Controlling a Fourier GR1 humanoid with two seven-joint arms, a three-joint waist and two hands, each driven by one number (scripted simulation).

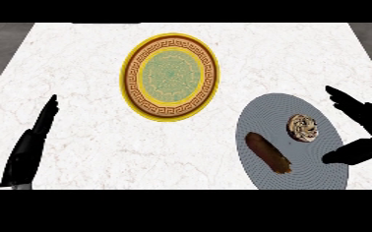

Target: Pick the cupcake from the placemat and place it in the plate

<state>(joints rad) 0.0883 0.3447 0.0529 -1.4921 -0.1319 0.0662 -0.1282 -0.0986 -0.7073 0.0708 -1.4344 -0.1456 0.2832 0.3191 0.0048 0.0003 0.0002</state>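
Head view | right hand [354, 128] spread wide beside cupcake [302, 127] (no contact) | left hand [30, 145] straight-fingered, holding nothing

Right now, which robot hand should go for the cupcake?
Right. The right robot hand is open beside the placemat, fingers and thumb either side of the cupcake. The left robot hand rests at the counter's far left, to the left of the plate.

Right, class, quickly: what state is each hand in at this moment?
Left hand: open, fingers straight, holding nothing.
Right hand: open, thumb and fingers spread beside the placemat, holding nothing.
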